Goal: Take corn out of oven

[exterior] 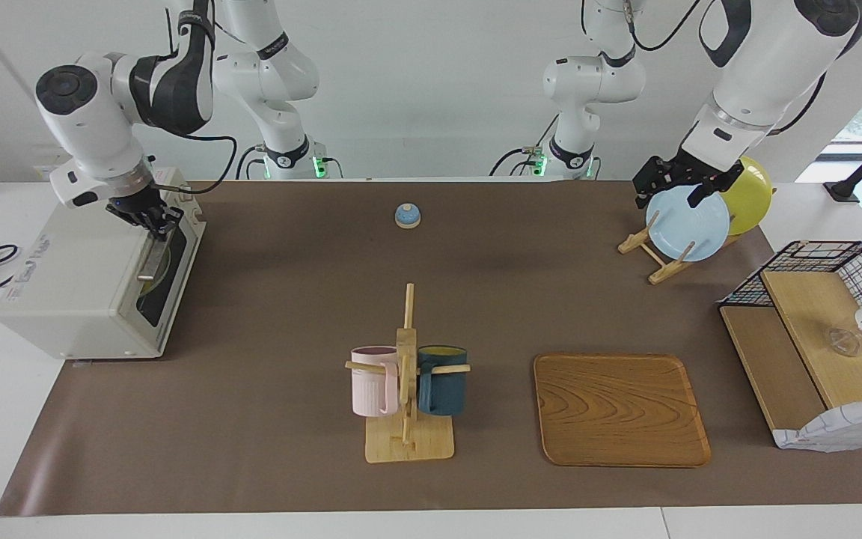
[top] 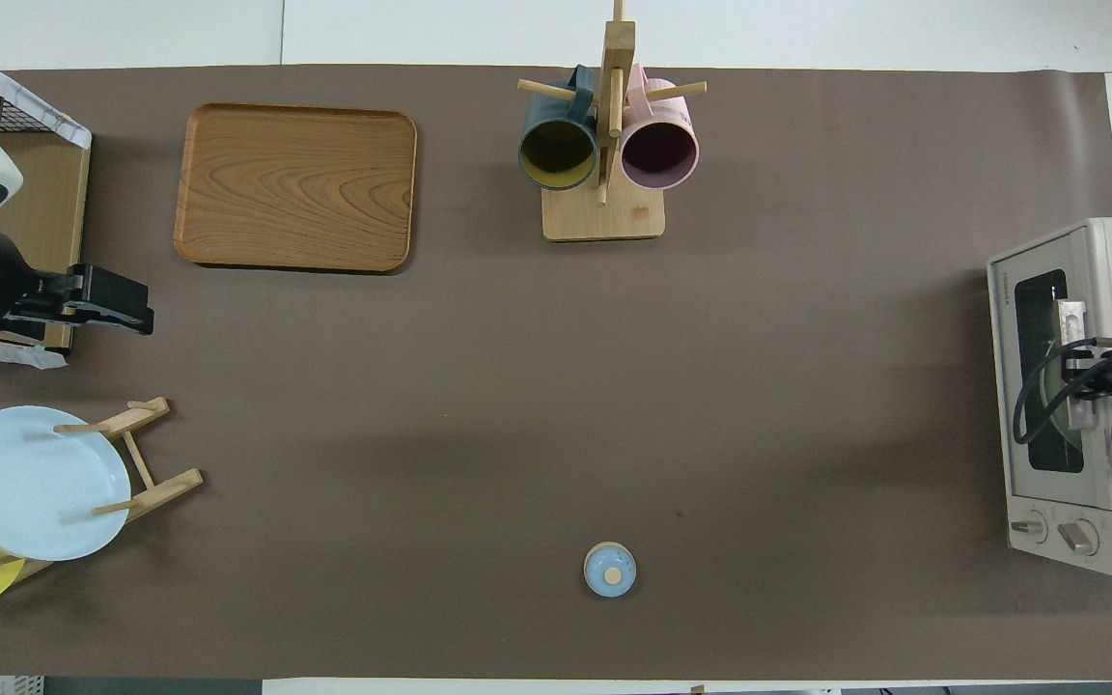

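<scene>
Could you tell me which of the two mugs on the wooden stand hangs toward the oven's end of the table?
The pink mug; the dark blue mug hangs on the stand's tray side, away from the oven.

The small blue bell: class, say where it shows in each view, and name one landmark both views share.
Facing view: the small blue bell sits near the top centre, close to the robots' edge of the mat.
Overhead view: it sits near the bottom centre.
Shared landmark: the mug rack, farther from the robots than the bell.
</scene>
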`<state>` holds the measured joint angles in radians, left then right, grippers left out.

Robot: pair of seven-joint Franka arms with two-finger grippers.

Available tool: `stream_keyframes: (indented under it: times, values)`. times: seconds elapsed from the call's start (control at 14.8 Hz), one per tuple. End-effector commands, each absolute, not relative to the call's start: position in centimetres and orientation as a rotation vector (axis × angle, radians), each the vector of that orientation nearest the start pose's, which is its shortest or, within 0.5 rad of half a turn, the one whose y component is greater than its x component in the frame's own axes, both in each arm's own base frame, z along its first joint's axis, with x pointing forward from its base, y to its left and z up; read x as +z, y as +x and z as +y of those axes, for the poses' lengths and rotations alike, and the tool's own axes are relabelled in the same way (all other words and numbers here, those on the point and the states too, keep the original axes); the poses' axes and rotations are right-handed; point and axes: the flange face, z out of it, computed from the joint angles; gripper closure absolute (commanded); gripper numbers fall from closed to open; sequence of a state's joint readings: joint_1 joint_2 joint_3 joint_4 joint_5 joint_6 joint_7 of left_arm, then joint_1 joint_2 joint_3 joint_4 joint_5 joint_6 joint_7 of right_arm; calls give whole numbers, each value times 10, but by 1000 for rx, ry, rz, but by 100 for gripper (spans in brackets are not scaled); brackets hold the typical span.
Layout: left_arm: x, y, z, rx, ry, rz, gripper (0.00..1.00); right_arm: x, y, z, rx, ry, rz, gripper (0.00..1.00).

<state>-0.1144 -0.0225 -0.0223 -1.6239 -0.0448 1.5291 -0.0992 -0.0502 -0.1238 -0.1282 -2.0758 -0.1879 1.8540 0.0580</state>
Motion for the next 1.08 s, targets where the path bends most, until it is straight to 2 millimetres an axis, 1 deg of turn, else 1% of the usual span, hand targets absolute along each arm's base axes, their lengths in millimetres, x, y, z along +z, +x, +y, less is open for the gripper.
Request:
stream_keyframes:
  times: [0.0, 0.07, 0.2, 0.27, 0.47, 0.67, 0.88, 0.94, 1.01]
  values:
    - [612, 533, -80, 74, -3169, 48, 0, 471, 495, -112, 157, -3299, 278, 100]
    - [610, 534, -82, 72, -3169, 53, 0, 469, 495, -111, 157, -3299, 276, 100]
    - [611, 536, -80, 46, -3173, 47, 0, 468, 495, -105, 164, -3291, 264, 100]
    - [607, 535, -79, 58, -3174, 52, 0, 467, 494, -104, 168, -3285, 264, 100]
    - [607, 535, -83, 62, -3203, 48, 0, 460, 492, -99, 182, -3250, 260, 100]
    - [606, 534, -83, 69, -3202, 50, 0, 439, 493, -93, 158, -3235, 239, 100]
    - [605, 533, -82, 72, -3206, 50, 0, 422, 500, -79, 163, -3238, 194, 100]
    - [606, 533, -82, 70, -3206, 50, 0, 418, 506, -63, 137, -3240, 152, 100]
    - [606, 533, -82, 70, -3206, 50, 0, 412, 511, -55, 120, -3231, 142, 100]
